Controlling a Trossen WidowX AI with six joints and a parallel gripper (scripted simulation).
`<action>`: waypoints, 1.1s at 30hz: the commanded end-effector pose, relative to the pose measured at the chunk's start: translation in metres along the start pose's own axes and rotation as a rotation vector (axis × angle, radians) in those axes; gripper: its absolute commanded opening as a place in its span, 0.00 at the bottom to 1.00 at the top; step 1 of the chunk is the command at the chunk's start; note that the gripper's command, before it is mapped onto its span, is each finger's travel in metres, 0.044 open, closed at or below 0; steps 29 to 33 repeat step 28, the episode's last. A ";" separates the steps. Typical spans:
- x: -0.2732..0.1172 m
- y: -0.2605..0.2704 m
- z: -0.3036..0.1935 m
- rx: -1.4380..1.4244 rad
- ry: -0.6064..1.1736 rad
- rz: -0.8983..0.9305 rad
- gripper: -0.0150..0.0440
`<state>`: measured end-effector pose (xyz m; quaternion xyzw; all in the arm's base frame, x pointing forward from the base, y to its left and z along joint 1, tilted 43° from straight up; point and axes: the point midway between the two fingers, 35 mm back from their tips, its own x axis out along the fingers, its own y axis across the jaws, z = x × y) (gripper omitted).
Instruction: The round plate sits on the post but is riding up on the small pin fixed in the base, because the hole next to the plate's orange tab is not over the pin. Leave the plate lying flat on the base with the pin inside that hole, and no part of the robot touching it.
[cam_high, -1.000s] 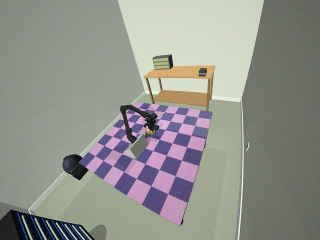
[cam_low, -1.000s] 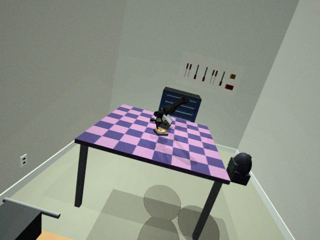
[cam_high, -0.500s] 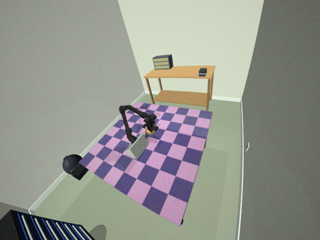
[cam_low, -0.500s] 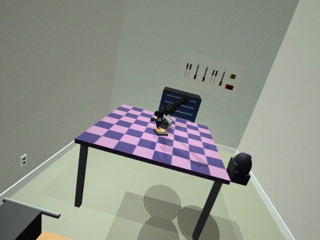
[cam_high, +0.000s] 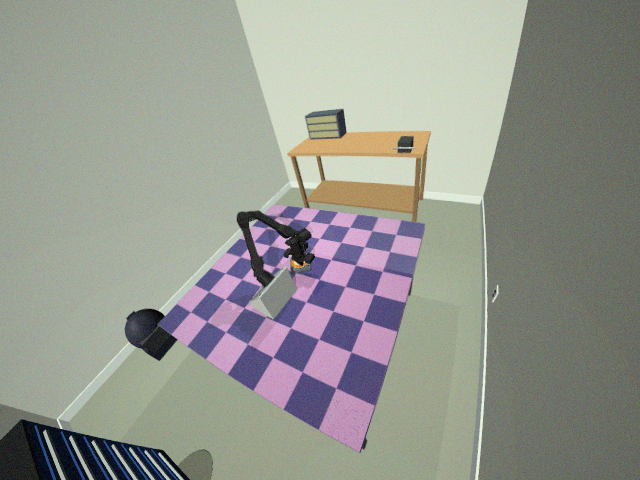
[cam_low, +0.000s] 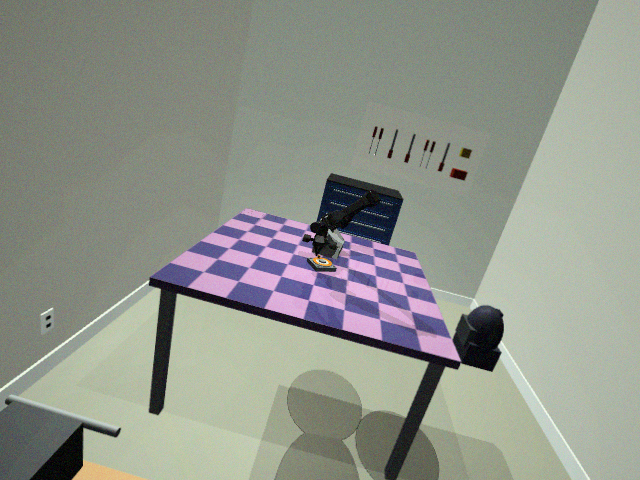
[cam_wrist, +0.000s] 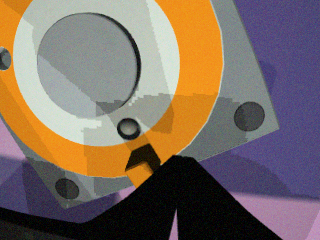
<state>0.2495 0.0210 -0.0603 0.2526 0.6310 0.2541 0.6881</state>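
The gripper (cam_wrist: 175, 183) is pinched shut on nothing, its two black fingers pressed together into one wedge; the tip sits right at the plate (cam_wrist: 194, 60), just beside a small dark notch at the orange rim, which I take for the tab though it is too small to be sure; whether the tip actually touches the rim I cannot tell.

The plate lies on the grey base (cam_wrist: 256, 87) near the middle of the table (cam_low: 248, 281), a little toward the far edge where the arm is mounted; its big centre opening sits round the post (cam_wrist: 87, 60); a small hole (cam_wrist: 128, 128) shows in the pale inner ring just above the notch, and whether the pin is inside it I cannot make out.

What could go wrong, as I judge it: a sideways nudge with a closed tip is blunt; push too far and the hole sweeps past the pin, leaving the plate still propped; push off-line and the tip slides off the rim, or rides onto the orange face and presses the plate down on the pin; a hard shove might shift the base itself across the checkers; and if the wedge stays resting on the rim afterwards, the job is not done.

Containers: none on the table that I can see; the base holds only plate and post.
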 end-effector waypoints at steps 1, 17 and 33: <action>-0.002 0.002 0.000 -0.003 -0.008 0.001 0.25; -0.037 0.000 -0.005 0.007 -0.004 0.005 0.25; -0.037 0.000 -0.005 0.007 -0.004 0.005 0.25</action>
